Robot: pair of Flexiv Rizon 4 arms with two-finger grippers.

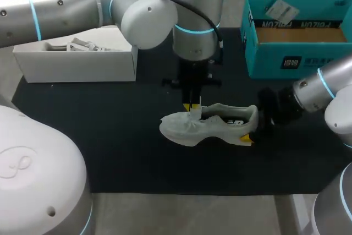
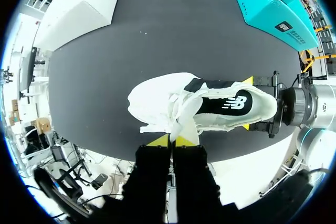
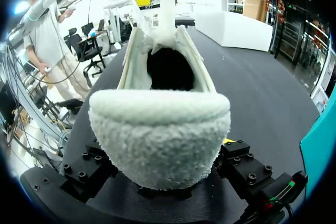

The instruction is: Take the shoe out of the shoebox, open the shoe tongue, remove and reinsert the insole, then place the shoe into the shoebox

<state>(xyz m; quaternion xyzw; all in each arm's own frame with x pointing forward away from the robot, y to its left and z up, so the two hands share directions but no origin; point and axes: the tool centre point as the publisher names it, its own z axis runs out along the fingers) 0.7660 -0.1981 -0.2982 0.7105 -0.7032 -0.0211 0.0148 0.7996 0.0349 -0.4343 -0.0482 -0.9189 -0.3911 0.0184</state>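
Head view: a white box [image 1: 77,61] sits at 10 o'clock from the shoe [image 1: 220,127], which lies on its sole mid-table. The left gripper [image 1: 191,107] has its 2 fingers pinched together on the tongue [image 1: 193,115]. The right gripper [image 1: 254,126] clamps the heel [image 1: 250,115] at 3 o'clock. The teal shoebox [image 1: 286,61] waits at 2 o'clock. Best to draw the tongue up and toeward gently, with the heel pinned.

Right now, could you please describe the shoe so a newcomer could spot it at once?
At the middle of the black mat, the shoe stands held by the left gripper and right gripper. Unlike the white box and teal box behind, it is white with a black insole.
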